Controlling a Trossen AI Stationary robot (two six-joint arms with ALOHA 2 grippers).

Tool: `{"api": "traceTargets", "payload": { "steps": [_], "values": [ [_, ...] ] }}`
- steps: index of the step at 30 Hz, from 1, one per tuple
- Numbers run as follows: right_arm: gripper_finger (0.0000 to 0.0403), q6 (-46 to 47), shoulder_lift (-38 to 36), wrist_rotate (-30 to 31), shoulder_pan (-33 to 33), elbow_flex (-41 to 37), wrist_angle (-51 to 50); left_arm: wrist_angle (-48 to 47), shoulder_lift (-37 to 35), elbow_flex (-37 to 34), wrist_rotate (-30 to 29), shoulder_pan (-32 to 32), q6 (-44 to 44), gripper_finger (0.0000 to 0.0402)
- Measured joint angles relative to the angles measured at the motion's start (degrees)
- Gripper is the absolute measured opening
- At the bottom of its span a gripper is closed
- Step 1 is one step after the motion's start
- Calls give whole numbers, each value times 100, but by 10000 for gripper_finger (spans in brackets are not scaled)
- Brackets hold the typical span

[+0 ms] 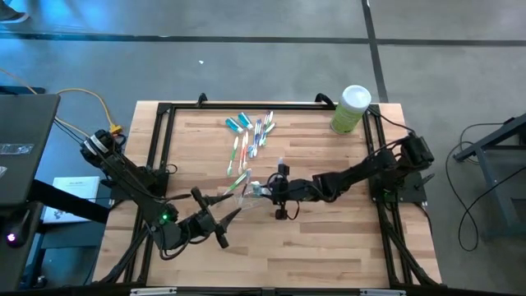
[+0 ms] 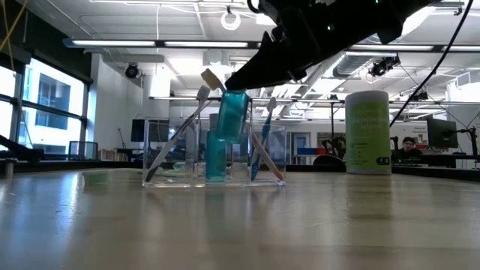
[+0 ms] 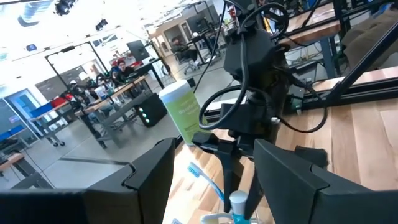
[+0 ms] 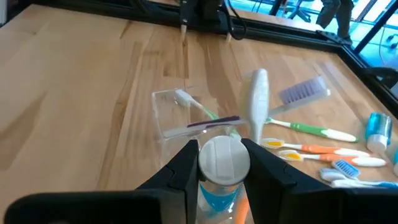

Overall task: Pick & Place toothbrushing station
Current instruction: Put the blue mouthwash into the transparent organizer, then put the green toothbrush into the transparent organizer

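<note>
A clear plastic cup (image 2: pixel 174 154) stands on the wooden table near its middle, also seen as the cup (image 4: pixel 174 118). Toothbrushes (image 2: pixel 180 135) lean in it, and a teal tube (image 2: pixel 215 159) stands among them. Just above the cup, my right gripper (image 4: pixel 222 163) is shut on a teal-and-white toothpaste tube (image 2: pixel 233 116). More toothbrushes (image 1: pixel 253 136) and tubes (image 1: pixel 237 123) lie flat toward the far edge. My left gripper (image 3: pixel 211 177) is open near the front left, pointing level at the cup and touching nothing. My right gripper pinches the toothpaste tube at its white cap end (image 4: pixel 224 158) between the two fingers. The fingers slant down from the table's right side. The tube hangs tilted below them, with its lower end (image 2: pixel 225 139) at the cup's rim; whether it touches the cup I cannot tell.
A light-green canister (image 1: pixel 352 108) with a white lid stands at the far right corner. A black frame (image 1: pixel 164 111) runs round the table's edges. Bare wood lies in front of the cup and to its right.
</note>
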Motion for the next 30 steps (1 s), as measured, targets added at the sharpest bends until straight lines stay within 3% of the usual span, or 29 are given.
{"api": "traceTargets", "payload": {
  "steps": [6,11,15,22,30],
  "values": [
    [92,73,-7,-169,-149,0,-120,-40,0,0,2,-2,-5,213],
    [167,192,-9,-60,-180,0,-114,-62,0,0,4,-2,-9,213],
    [201,203,-9,-38,-179,0,-107,-96,0,0,7,-2,-15,213],
    [210,17,-9,9,-112,0,200,-94,2,0,-86,-2,-36,213],
    [212,-622,-100,694,401,0,529,-90,11,0,-351,-39,-696,213]
  ]
}}
